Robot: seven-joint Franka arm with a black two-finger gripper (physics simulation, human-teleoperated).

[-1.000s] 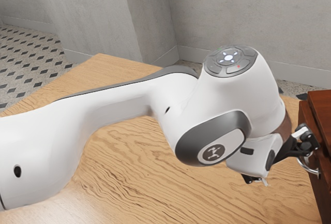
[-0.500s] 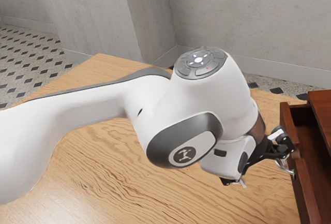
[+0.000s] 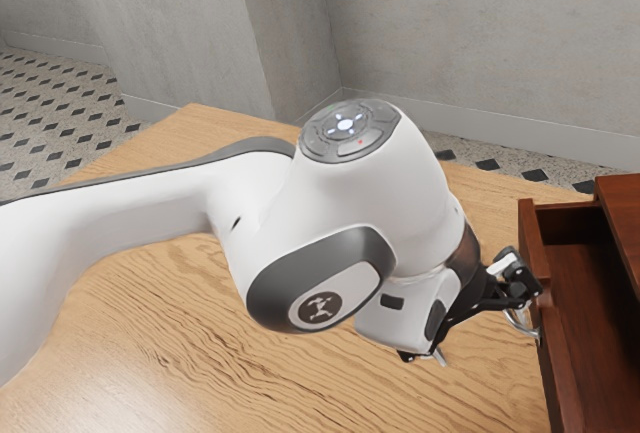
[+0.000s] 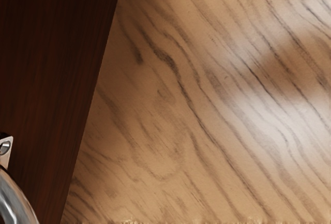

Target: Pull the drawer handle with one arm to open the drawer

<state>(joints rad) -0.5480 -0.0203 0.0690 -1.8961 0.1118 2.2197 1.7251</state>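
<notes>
A dark red-brown wooden drawer (image 3: 575,293) stands pulled out from its cabinet (image 3: 622,213) at the exterior view's right edge, its inside showing from above. A silver metal handle (image 3: 524,321) sticks out of the drawer's front panel. My black gripper (image 3: 516,293) is at that handle, fingers spread open, one of them hooked at it. The white arm reaches in from the exterior view's left. In the wrist view the dark drawer front (image 4: 46,94) is close by, with a curved piece of the silver handle (image 4: 13,206) and its mounting bracket just under the hand.
The light wooden tabletop (image 3: 230,353) stretches under and behind the arm. Grey walls and a patterned tile floor (image 3: 50,113) lie beyond the table. The arm's bulky white wrist housing (image 3: 350,223) hangs low over the table in front of the drawer.
The arm has drawn back toward the exterior view's left with the handle hooked by one finger, and the drawer has slid out of the cabinet, showing more of its inside.
</notes>
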